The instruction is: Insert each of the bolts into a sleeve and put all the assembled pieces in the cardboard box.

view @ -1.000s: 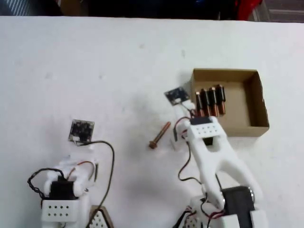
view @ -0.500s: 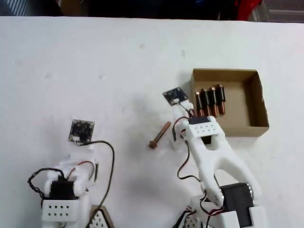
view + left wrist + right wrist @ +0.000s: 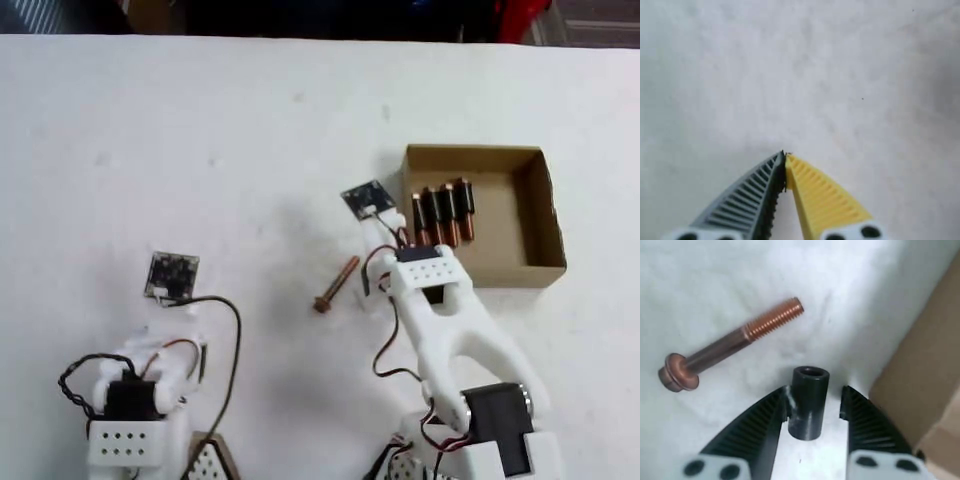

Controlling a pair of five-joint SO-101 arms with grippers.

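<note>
A black sleeve (image 3: 809, 402) stands upright on the table between the fingers of my right gripper (image 3: 814, 390), which is open. One finger touches the sleeve and a narrow gap shows at the other. A copper bolt (image 3: 730, 345) lies flat just beyond the sleeve, also seen as the copper bolt (image 3: 335, 284) beside my right arm (image 3: 430, 275). The cardboard box (image 3: 475, 153) holds several assembled bolt-and-sleeve pieces (image 3: 445, 213). My left gripper (image 3: 785, 156) is shut with nothing in it, over bare table.
My left arm (image 3: 130, 400) is folded at the table's near left, with a black cable (image 3: 232, 340) looping beside it. The cardboard box wall (image 3: 925, 385) stands close beside the right gripper. The far strip of the white table is open room.
My right arm has shifted slightly to the left, away from the box. The bolt and my left arm have not moved.
</note>
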